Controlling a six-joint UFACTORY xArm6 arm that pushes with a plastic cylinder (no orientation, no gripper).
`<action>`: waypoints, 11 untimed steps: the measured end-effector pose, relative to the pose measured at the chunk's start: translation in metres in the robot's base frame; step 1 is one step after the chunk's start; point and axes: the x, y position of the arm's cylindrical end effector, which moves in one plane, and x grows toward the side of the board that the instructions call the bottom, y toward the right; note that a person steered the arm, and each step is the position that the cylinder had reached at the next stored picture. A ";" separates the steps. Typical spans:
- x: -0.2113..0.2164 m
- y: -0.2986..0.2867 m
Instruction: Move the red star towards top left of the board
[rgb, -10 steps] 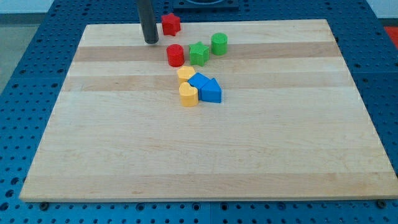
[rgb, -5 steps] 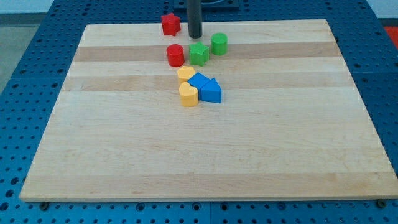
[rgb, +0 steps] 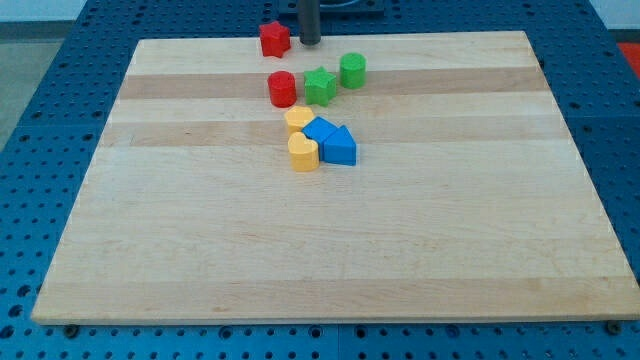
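Rod-ended and without any gripper to open, close or hold with, my tip (rgb: 310, 42) rests at the board's top edge, just to the view's right of the red star (rgb: 275, 39), near it but with a sliver of gap that I cannot call contact. Beneath everything lies the wooden board (rgb: 200, 230), pale and striped, resting on a blue perforated table (rgb: 40, 110). That red star sits at the top edge, a little left of the board's middle, well short of the top left corner. Below it comes a row: a red cylinder (rgb: 282, 89), then a green block (rgb: 320, 86) of star-like shape just beside it, then a green cylinder (rgb: 352, 71) up and to the view's right. Lower still is a tight cluster: a blue triangular block (rgb: 339, 147) touching a blue block (rgb: 319, 130) whose shape I cannot make out, with a yellow block (rgb: 297, 119) and a yellow heart (rgb: 303, 152) on their left side.
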 end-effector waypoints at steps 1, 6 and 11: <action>0.000 -0.014; 0.000 -0.050; -0.001 -0.097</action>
